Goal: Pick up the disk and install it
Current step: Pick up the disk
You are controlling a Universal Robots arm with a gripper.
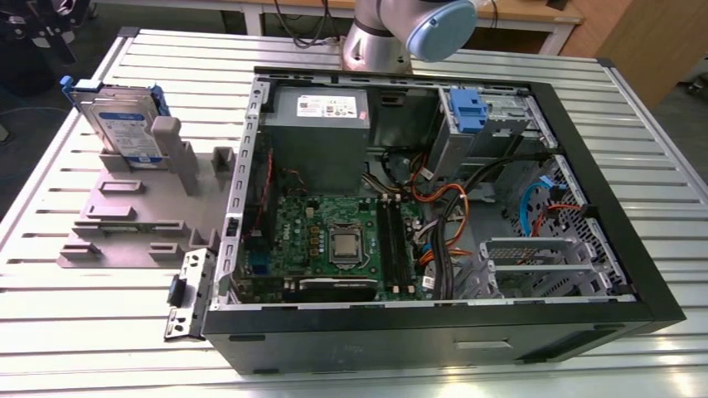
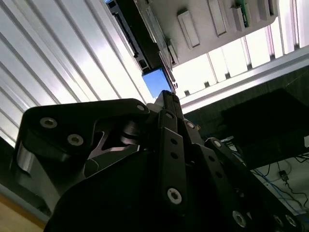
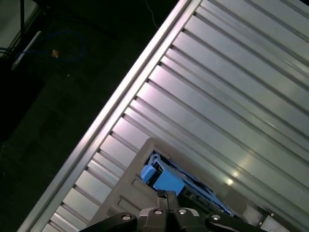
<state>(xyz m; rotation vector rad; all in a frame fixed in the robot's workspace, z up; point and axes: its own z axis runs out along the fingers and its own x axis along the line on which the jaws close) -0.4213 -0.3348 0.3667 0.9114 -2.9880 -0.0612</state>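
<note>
The disk point(image 1: 116, 124) stood on edge in the grey holder point(image 1: 133, 211), out near the far corner of the worktop point(image 1: 89, 332) at the exterior view's left. It was untouched and not yet lifted. In the first wrist view the claw point(image 3: 166, 195) pointed straight at it. The blue carrier point(image 3: 164, 181) sat just beyond the fingertips point(image 3: 162, 195), near but apart. The second wrist view agreed, with a blue patch dead ahead of the tip.

The claw looked closed, drawn to one narrow point and holding nothing. Its black linkage hid much of it, though, so I offer that as a judgement.

The disk's broad label face was turned toward the exterior camera. Its thin top edge ran across from the exterior view's left to right. That thin thickness was what the claw would need to straddle, and it lay ahead of the tip rather than beside it.

A holder post point(image 1: 166, 145) stood against the label face. The case wall stood just beside the holder on the exterior view's right. Bare slats lay open on the holder's other sides. In the first wrist view the worktop's edge ran close by, with dark floor point(image 3: 58, 96) beyond it.
</note>
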